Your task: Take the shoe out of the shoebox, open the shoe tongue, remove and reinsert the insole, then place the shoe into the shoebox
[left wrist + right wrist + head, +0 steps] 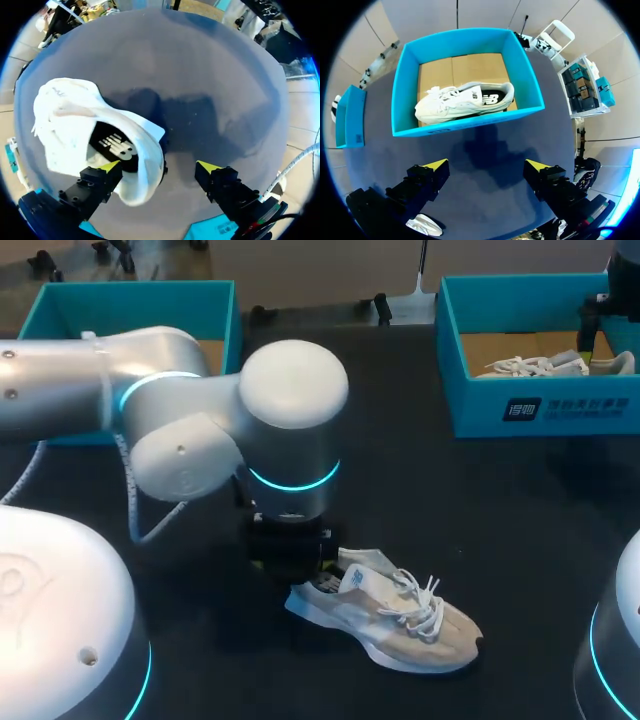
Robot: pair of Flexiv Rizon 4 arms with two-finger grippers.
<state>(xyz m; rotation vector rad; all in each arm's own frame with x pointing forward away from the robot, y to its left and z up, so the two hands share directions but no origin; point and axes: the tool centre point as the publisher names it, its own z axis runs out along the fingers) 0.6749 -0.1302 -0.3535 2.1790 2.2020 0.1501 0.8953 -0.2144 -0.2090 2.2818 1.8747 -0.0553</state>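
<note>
Plainly found shoe lying on worktop, outside shoebox; saw left gripper spread open over its heel, right gripper open near shoebox holding second shoe.

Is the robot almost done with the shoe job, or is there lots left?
Early on. Done: one shoe sits out on the table. In hand: the left pincer is open at the shoe's heel opening, where the dark insole lies inside. Left: pull the insole out, put it back, then box the shoe. The right pincer hangs open near a blue shoebox holding a second shoe.
</note>
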